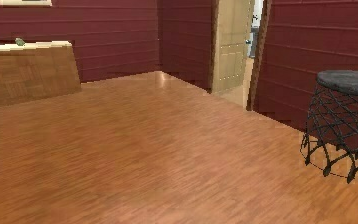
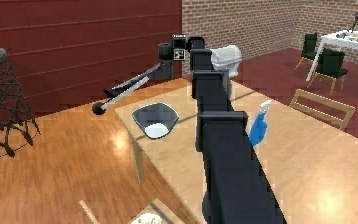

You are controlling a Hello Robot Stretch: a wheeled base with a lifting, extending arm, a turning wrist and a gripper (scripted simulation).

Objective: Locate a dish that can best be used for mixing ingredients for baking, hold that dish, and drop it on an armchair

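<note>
A grey bowl (image 2: 155, 120) with a pale inside sits on the wooden table (image 2: 177, 165), near its far left corner. In the arm side view, my arm runs up from the bottom edge as a dark bar. From the dark gripper body, two thin fingers slant down to the left, past the table's far edge. The gripper (image 2: 105, 102) ends left of and beyond the bowl. Only floor and the foot of the red wall lie behind its far end, so it holds nothing.
A blue spray bottle (image 2: 259, 125) and a white pot (image 2: 227, 58) stand on the table, with wooden chairs (image 2: 322, 108) to the right. A dark wire side table (image 1: 342, 120) stands at the forward view's right. There is a wooden counter (image 1: 32, 70) on the left and a doorway (image 1: 232, 45) ahead.
</note>
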